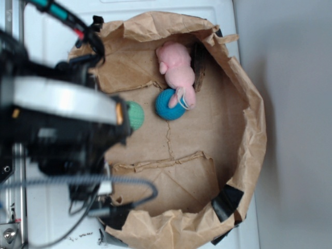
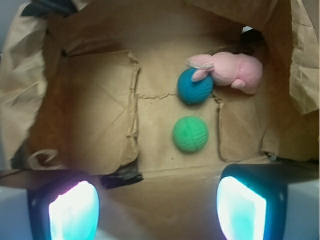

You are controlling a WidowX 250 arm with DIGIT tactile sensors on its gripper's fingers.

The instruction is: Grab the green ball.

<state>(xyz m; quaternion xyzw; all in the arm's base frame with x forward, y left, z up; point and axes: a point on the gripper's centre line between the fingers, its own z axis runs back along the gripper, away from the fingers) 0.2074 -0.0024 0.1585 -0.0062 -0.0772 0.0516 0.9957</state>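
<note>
the gripper (image 2: pixel 157 212) is seen spread wide in the wrist view, with nothing held between its two pads, and it hangs above the near edge of the paper bag (image 2: pixel 30 100). the green ball (image 2: pixel 190 133) is lying on the flat floor of the bag, ahead of the gripper and a little toward the right pad, free on all sides. in the exterior view the green ball (image 1: pixel 136 115) is partly hidden behind the arm.

several risks can be judged from here. the ball is not centred between the pads, so one pad could strike it first and it could be rolled away. the blue ball (image 2: pixel 195 86) is placed just beyond it, near but apart, and could be caught by mistake if the reach is made too far. the pink plush toy (image 2: pixel 232 70) is touching the blue ball. the crumpled bag walls are standing close around and could be hit by the pads during descent.
</note>
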